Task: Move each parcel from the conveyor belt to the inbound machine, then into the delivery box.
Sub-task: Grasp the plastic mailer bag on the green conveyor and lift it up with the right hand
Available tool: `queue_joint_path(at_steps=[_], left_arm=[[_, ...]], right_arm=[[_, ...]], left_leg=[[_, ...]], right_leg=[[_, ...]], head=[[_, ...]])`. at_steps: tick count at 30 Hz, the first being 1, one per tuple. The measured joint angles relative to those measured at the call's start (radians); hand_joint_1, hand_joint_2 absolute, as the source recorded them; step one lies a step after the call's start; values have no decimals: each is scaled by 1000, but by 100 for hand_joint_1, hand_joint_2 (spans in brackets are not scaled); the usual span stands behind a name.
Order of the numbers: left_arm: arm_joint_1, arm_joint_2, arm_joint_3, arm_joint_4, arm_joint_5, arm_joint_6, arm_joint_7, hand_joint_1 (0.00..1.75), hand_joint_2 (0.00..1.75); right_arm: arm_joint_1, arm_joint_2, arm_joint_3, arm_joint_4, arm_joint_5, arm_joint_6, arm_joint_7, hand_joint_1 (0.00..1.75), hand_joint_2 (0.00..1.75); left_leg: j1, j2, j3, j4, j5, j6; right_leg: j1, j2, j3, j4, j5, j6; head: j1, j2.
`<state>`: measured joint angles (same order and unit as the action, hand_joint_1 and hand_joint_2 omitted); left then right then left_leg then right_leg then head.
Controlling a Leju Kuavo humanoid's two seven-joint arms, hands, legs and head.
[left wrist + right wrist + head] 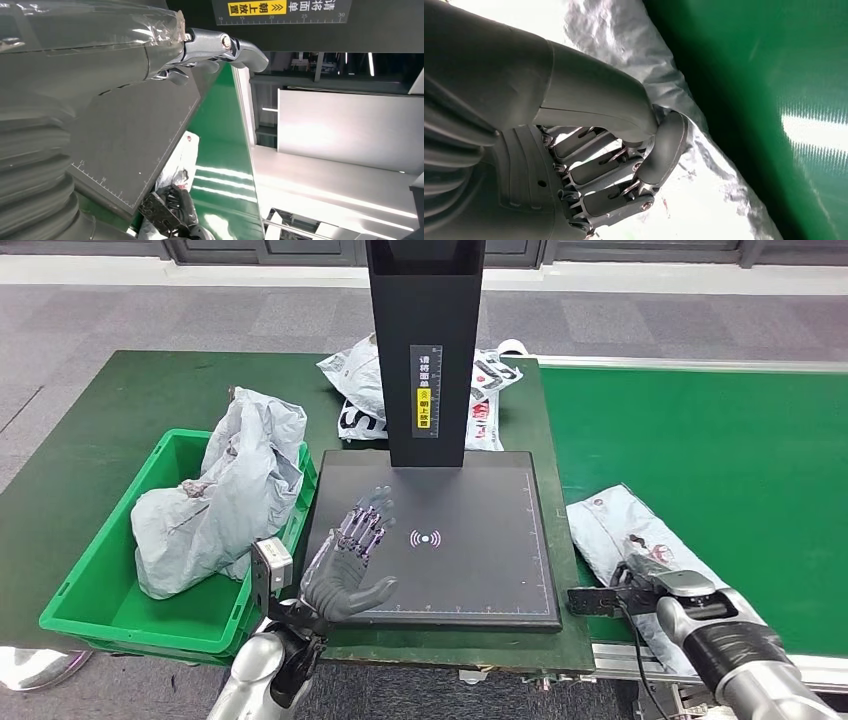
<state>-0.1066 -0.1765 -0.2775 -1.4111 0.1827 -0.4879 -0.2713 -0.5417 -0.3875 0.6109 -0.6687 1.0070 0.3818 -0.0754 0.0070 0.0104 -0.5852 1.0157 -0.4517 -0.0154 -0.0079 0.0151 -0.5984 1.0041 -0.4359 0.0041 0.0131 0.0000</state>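
Note:
A grey plastic parcel (610,520) lies at the near left corner of the green conveyor belt (720,450). My right hand (655,575) sits on its middle; in the right wrist view the hand (624,165) has its fingers curled and the thumb closed against them, with the crinkled parcel (624,45) bunched at the thumb. My left hand (355,560) hovers open, fingers spread, over the near left part of the black inbound machine plate (470,540). Nothing lies on the plate. The green delivery box (110,590) stands left of the plate and holds grey parcels (230,480).
The machine's black column (425,340) rises from the plate's far edge. White and grey parcels (360,380) lie behind it on the dark green table. The belt's metal frame (610,655) runs along the near edge, right of the plate.

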Motion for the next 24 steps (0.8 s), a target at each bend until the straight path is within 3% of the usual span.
queue_joint_path(at_steps=[2,3,6,7,12,24], left_arm=[[1,-1,1,0,0,0,1,0,175],[2,-2,1,0,0,0,1,0,175],[9,-5,7,-5,0,3,2,0,175],[14,-6,9,-10,-1,6,3,0,175],[54,-9,25,-57,-16,23,17,0,175],[92,-16,40,-103,-30,30,27,0,175]], right_arm=[[-1,-4,5,0,-12,-2,-2,175,175],[-1,-6,6,0,-19,-7,-2,147,175],[-1,-9,7,0,-52,-55,17,17,175],[-2,-7,6,1,-61,-88,34,0,175],[7,21,-40,-49,-44,-281,167,0,175],[109,30,-233,-323,63,-321,259,0,175]], left_leg=[[0,0,0,0,0,0],[0,-1,0,0,0,0],[0,-1,-4,0,0,0],[0,-1,-7,0,0,0],[0,-3,-5,0,2,2],[-1,-13,-9,0,3,3]], right_leg=[[0,0,0,0,0,0],[0,-1,0,0,0,0],[0,-1,0,0,0,0],[0,-1,0,0,0,0],[-1,-3,-4,0,0,1],[-4,-13,-5,0,-2,3]], head=[[0,0],[0,0],[0,0],[0,0],[0,0],[0,0]])
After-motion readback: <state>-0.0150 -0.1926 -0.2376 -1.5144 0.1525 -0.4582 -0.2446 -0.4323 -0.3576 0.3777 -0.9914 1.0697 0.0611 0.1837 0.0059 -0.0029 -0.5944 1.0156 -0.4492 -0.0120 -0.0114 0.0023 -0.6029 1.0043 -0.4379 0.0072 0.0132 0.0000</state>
